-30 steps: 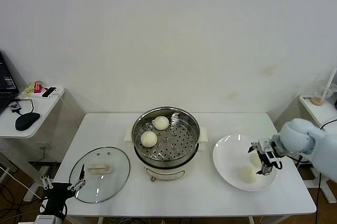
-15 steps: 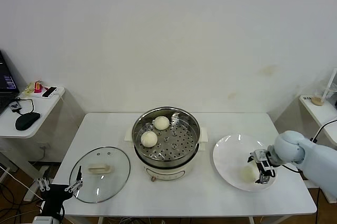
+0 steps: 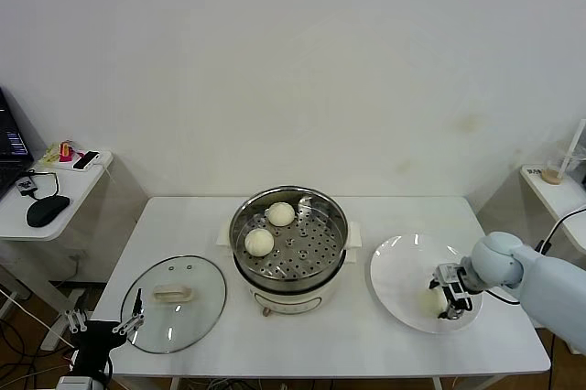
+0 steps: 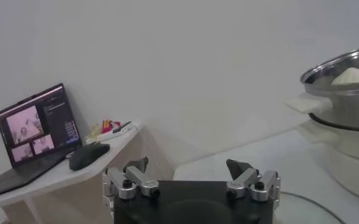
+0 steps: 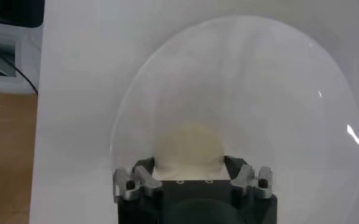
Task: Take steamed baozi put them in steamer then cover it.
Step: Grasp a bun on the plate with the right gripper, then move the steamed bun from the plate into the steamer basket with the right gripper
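My right gripper (image 5: 188, 173) fingers pinch a bun (image 5: 188, 146) on the plate (image 3: 403, 266). My left gripper (image 4: 191, 176) waits by the lid (image 3: 174, 303), fingers spread.

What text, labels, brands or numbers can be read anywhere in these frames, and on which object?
None can be read.
Open black laptop on the white side desk: its screen shows picture tiles and lines of text, too small to read.
Round stainless-steel steamer and its white electric base: no legible marking.
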